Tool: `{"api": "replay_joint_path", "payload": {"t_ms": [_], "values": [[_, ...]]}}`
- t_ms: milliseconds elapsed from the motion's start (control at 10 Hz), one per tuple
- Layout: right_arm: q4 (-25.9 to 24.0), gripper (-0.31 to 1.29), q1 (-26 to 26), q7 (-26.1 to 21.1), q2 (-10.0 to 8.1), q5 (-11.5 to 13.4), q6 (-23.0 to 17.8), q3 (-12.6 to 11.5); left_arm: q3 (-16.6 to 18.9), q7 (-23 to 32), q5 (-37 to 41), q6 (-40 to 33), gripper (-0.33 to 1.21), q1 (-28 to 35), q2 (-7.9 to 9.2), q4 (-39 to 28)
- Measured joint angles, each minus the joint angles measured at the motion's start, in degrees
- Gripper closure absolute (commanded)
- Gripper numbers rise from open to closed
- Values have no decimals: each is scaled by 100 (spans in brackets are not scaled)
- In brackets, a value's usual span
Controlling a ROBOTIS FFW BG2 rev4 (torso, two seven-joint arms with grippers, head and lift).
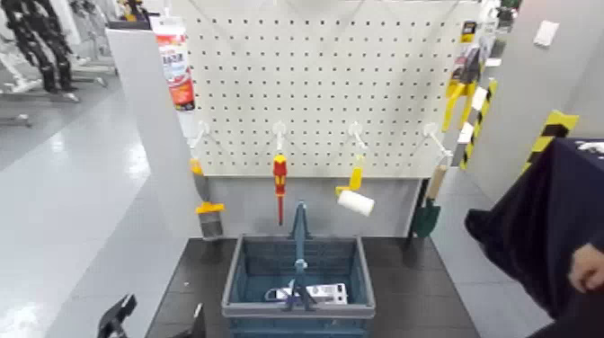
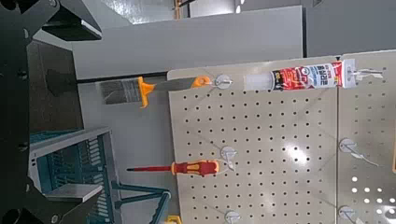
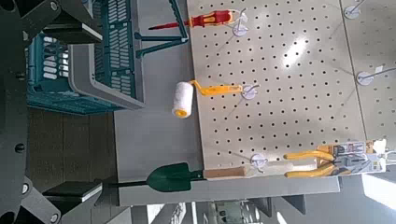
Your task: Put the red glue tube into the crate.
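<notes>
Left pincer point(image 1: 117, 316): low at counter point(image 1: 404, 288) edge, finger state cannot be told; right pincer unseen. Crate point(image 1: 299, 310): on counter, centre. Red glue tube point(image 1: 176, 65): hanging upper left on pegboard point(image 1: 359, 72), above putty knife point(image 1: 208, 211); screwdriver point(image 1: 279, 180) alongside.

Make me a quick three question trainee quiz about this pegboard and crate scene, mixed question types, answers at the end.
1. True or false: the red glue tube already lies in the crate.
2. Which tool hangs directly above the crate's handle? A) screwdriver B) paint roller C) trowel
3. Fill in: the glue tube hangs at the pegboard's upper ____ corner, in the head view.

Key: 1 false; 2 A; 3 left.
</notes>
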Motion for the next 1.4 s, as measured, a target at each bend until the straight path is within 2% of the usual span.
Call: {"api": "replay_joint_path", "payload": {"t_ms": [400,800,1400], "values": [[12,18,-23,23,7,-20,25,-2,398,-671,151,653,15,-467,-6,-175],[51,18,-72,59,8,-61,30,8,935,-1592,380,1573,18,-1281,-16,-308],[117,18,-131,71,0,-135,-22,52,1334,-2390,1033,2515,22,-2465,345,-145]]}}
